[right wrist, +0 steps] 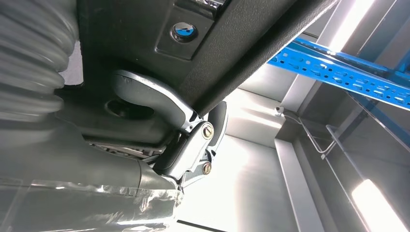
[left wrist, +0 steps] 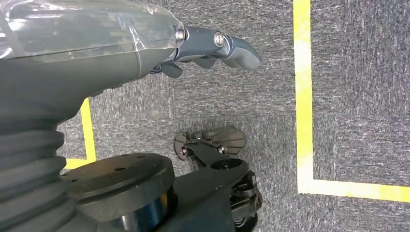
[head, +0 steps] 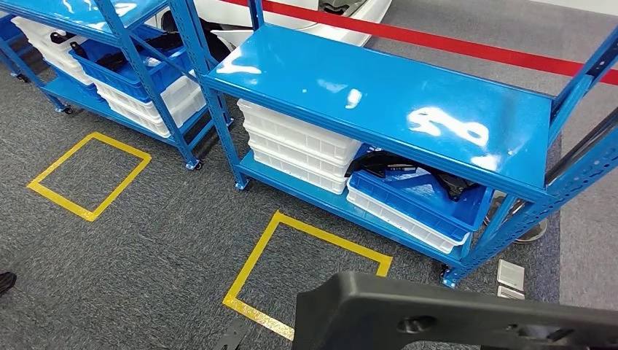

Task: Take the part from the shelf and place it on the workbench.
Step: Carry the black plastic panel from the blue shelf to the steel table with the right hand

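Part (head: 437, 310), a dark grey moulded plastic panel with a round hole, is carried low in front of the robot, above the grey carpet (head: 146, 248). The right hand (right wrist: 179, 130) grips it from underneath, its grey thumb curled against the panel's underside beside a round hole through which blue and white show (right wrist: 184, 31). The left hand (left wrist: 212, 46) holds nothing; its fingers point out loosely over the carpet, with a yellow tape line (left wrist: 302, 96) just beyond the fingertips. Ahead of the held part, a yellow taped square (head: 306, 266) marks the floor in front of a blue shelf (head: 393, 102). Below the shelf's top board sit stacked white bins (head: 299, 146) and a blue bin (head: 423, 197) holding more black parts. A second blue shelf (head: 109, 44) stands further off on the left-hand side.
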Controlling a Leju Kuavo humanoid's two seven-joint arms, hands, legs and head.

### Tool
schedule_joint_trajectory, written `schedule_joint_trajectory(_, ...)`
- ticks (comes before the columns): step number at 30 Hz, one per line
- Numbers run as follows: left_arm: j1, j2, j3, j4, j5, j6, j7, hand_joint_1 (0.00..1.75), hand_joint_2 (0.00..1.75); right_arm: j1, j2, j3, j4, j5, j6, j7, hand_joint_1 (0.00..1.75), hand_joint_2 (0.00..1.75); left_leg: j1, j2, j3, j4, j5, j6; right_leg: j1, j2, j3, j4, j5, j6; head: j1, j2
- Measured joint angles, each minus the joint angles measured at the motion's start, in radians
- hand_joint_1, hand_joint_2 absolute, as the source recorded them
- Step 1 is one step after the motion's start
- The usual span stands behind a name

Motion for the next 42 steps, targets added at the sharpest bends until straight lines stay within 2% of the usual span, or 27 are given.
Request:
schedule_joint_trajectory(13,0.000,0.000,0.000,0.000,0.002,-0.009,-0.002,0.00,1.75,0.000,0.000,0.000,0.000,-0.001,0.000,0.000,1.75,1.75,0.000,0.000,0.000,0.000,0.000,0.000,0.000,0.000,0.000,0.000,0.000,0.000,0.000,0.000)
schedule_joint_trajectory(14,0.000,0.000,0.000,0.000,0.003,-0.011,-0.003,0.04,1.75,0.000,0.000,0.000,0.000,-0.001,0.000,0.000,1.75,1.75,0.000,0.000,0.000,0.000,0.000,0.000,0.000,0.000,0.000,0.000,0.000,0.000,0.000,0.000)
schedule_joint_trajectory(18,0.000,0.000,0.000,0.000,0.006,-0.023,-0.009,1.75,0.00,0.000,0.000,0.000,0.000,-0.001,0.000,0.002,1.75,1.75,0.000,0.000,0.000,0.000,0.000,0.000,0.000,0.000,0.000,0.000,0.000,0.000,0.000,0.000)
schedule_joint_trajectory(20,0.000,0.000,0.000,0.000,0.006,-0.025,-0.011,1.75,0.00,0.000,0.000,0.000,0.000,-0.001,0.000,0.003,1.75,1.75,0.000,0.000,0.000,0.000,0.000,0.000,0.000,0.000,0.000,0.000,0.000,0.000,0.000,0.000)
schedule_joint_trajectory(24,0.000,0.000,0.000,0.000,0.000,-0.024,-0.012,1.75,1.75,0.001,-0.001,0.000,0.000,0.000,0.000,0.003,1.75,1.75,0.000,0.000,0.000,0.000,0.000,0.000,0.000,0.000,0.000,0.000,0.000,0.000,0.000,0.000)
schedule_joint_trajectory(42,0.000,0.002,-0.001,0.000,-0.021,-0.006,-0.018,1.75,1.75,0.006,-0.002,0.000,0.000,-0.002,0.000,0.003,1.75,1.75,0.000,0.000,0.000,0.000,0.000,0.000,0.000,0.000,0.000,0.000,0.000,0.000,0.000,0.000)
